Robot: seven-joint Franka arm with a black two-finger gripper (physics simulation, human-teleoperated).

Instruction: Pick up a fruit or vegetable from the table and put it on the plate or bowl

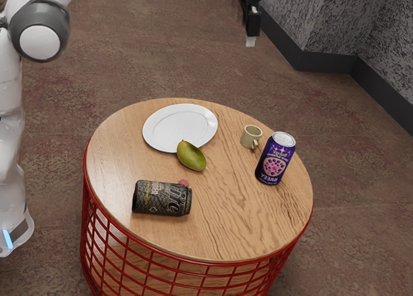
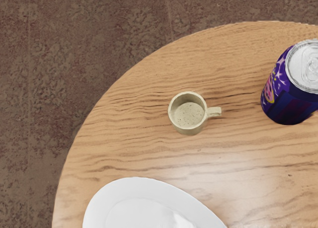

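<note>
Nearest the lens lay the dark can (image 1: 162,197), tipped on its side toward the front rim of the round bench (image 1: 245,206), with something small and pink just behind it (too small to name). Beyond it sat the fruit (image 1: 191,155), a green-yellow mango by the look of it, right at the near rim of the white plate (image 1: 169,125) and apparently touching it.

The tool (image 1: 251,38) hung high above the far side of the bench. Whether it stood apart or together, I couldn't tell. The wrist view looked straight down on the little cup (image 2: 188,113), with the purple can (image 2: 295,84) beside it and the plate (image 2: 149,203) closer to the hand.

So, by my reading, this was the approach and nothing had been grasped yet. The next move called for travelling over to the mango, dropping down and closing across its narrow width.

Room looked generous. There was bare wood around the fruit on every side but the plate's, the cup and purple can stood well apart toward the exterior view's right, and the bench edge was nowhere near. The carry itself would be short, just over the rim.
</note>
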